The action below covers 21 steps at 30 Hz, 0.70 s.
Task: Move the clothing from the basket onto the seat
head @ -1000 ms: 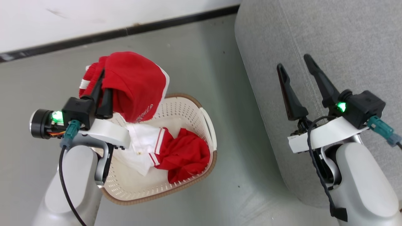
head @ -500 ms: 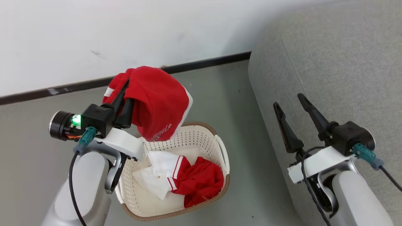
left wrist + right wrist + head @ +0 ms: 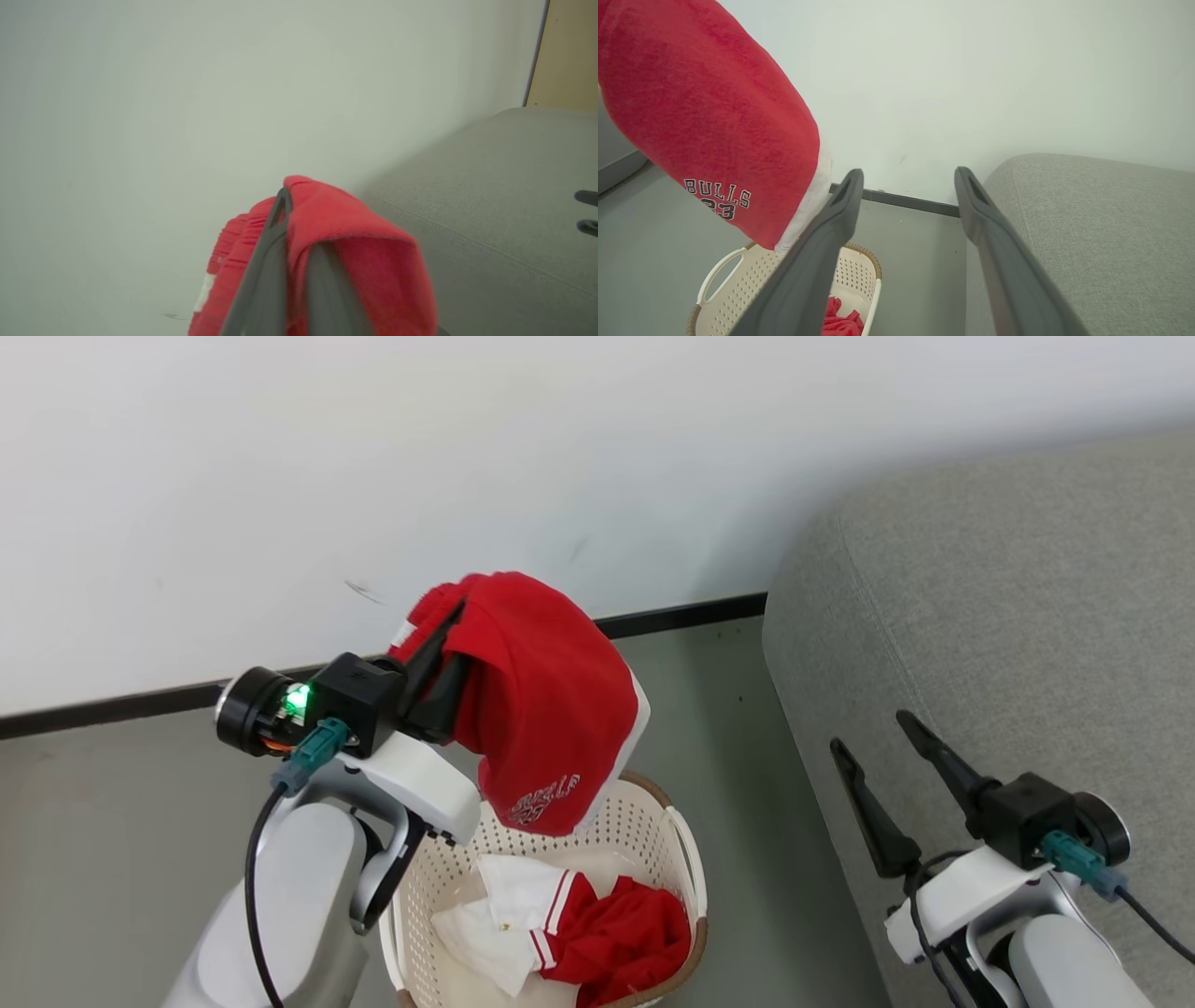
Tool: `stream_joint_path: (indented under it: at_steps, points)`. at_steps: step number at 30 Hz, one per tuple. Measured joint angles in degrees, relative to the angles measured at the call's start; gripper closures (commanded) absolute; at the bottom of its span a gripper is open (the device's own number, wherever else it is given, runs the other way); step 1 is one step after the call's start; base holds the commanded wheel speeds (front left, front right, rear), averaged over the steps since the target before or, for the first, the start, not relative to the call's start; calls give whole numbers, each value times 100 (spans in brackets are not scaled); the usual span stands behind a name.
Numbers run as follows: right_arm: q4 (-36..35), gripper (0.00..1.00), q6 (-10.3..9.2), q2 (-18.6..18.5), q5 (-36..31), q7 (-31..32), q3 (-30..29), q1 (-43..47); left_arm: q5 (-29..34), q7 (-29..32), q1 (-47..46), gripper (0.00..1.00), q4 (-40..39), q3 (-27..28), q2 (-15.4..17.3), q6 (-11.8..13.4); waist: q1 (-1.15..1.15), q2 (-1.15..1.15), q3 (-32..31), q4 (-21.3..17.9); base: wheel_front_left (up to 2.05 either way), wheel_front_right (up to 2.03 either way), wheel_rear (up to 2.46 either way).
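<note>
Your left end effector (image 3: 455,625) is clamped on a red garment (image 3: 551,709) above the basket (image 3: 686,840); right end effector (image 3: 870,733) w/ fingers apart, by the seat (image 3: 1008,616).

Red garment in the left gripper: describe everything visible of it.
The red garment is soft, fleecy-looking cloth with white edge trim, a ribbed band with a white stripe, and "BULLS 23" lettering near its lower hem. It hangs draped over the shut jaws of the left gripper, lifted clear above the basket, with nothing else touching it.
</note>
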Motion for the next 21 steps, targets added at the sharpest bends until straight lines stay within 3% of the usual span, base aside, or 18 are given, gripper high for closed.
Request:
stream_joint_path:
  at_steps: [8,21]
  points:
    - [159,0,0,-357,179,0,382,62,-141,319,107,100,-325,-241,-89,-113,0,0,-369,98,0,0,0]
    - [558,0,0,-761,1099,0,1276,104,-455,840,236,100,-762,-488,-124,-181,0,0,-740,261,0,0,0]
